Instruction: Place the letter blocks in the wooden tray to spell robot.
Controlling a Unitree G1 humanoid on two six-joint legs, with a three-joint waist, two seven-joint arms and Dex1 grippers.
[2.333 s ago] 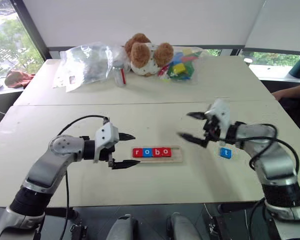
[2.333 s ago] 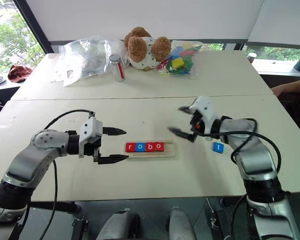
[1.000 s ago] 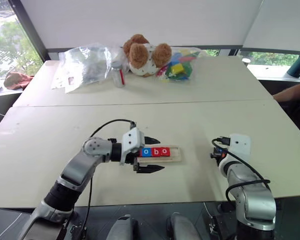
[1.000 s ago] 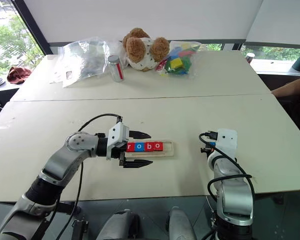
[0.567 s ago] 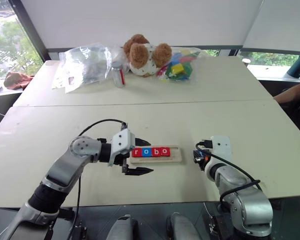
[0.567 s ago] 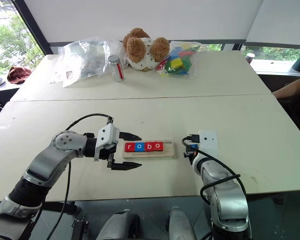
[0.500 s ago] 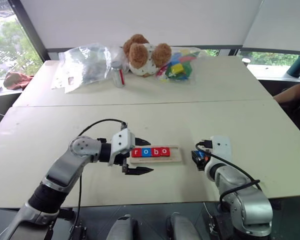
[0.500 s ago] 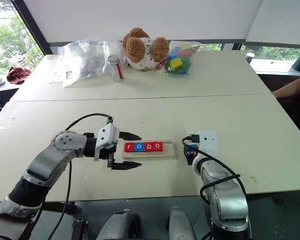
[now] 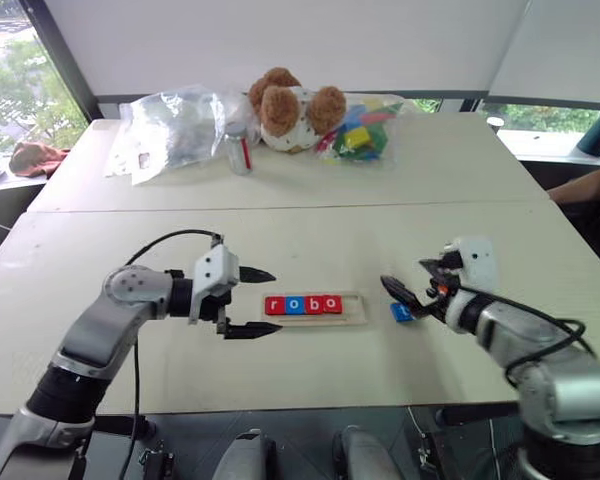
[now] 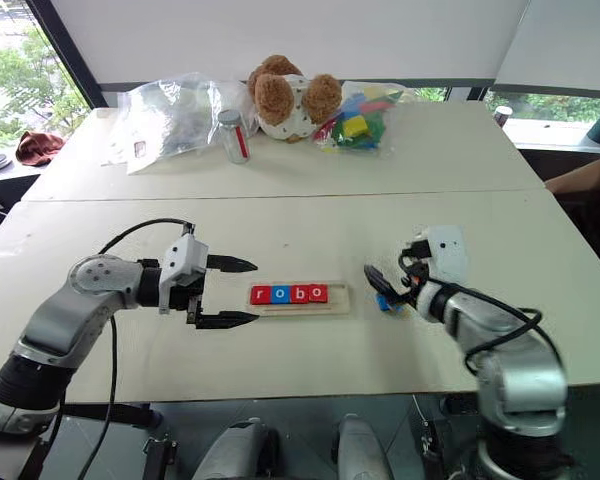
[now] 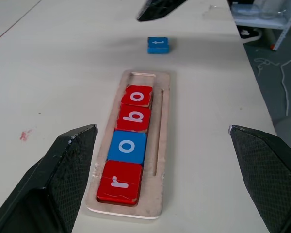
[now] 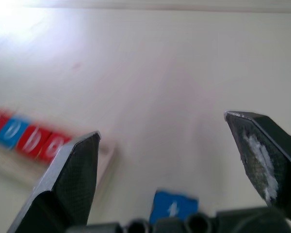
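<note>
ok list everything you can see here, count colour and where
letter tiles in tray: four, red, blue, red, red, spelling robo
t tile: one, blue, on the table just past the tray's empty end
wooden tray: one, pale wood, table centre
teddy bear: one, brown, far side of the table
toy blocks in bag: several, green, yellow, blue, beside the bear
clear plastic bag: one, left of the bear
can: one, silver and red, beside the bear
table: cream
left gripper: open, at the tray's r end
right gripper: open, above the t tile
</note>
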